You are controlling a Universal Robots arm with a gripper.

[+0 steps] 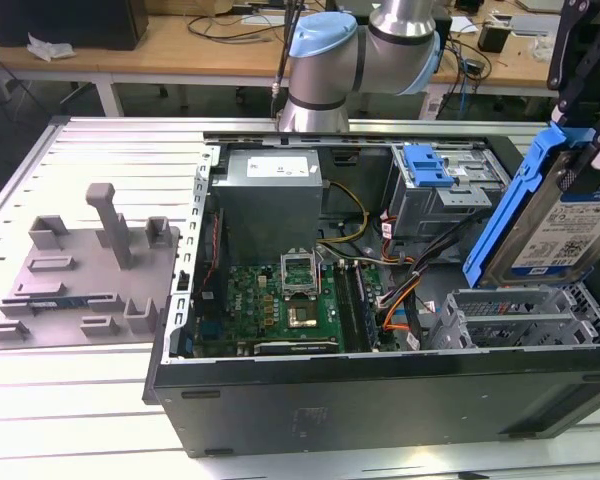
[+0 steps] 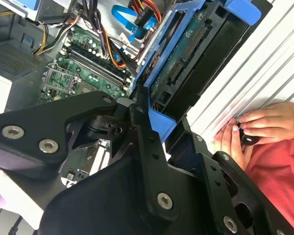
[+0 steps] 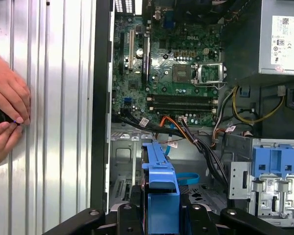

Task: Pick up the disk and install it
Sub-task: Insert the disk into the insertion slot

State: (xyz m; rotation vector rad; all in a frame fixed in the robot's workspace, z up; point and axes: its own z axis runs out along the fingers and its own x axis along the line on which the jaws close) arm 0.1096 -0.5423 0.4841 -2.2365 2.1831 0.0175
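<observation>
Gripping the disk [image 1: 565, 225], the tool [image 1: 587, 138] hangs over the computer case [image 1: 380, 400] on the slatted table [image 1: 100, 150].

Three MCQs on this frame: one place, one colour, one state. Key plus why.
1. Where is the disk, a flat silver hard drive in a blue plastic bracket?
A) on the motherboard
B) raised over the open black computer case
C) flat on the table
2. Colour of the moulded plastic fixture plate beside the case?
A) yellow
B) red
C) grey
3. The black gripper is:
A) shut on the disk
B) open
C) shut, empty
Key: 1B, it hangs above the case; 2C, plainly grey; 3A, it clamps the disk's upper end.
</observation>
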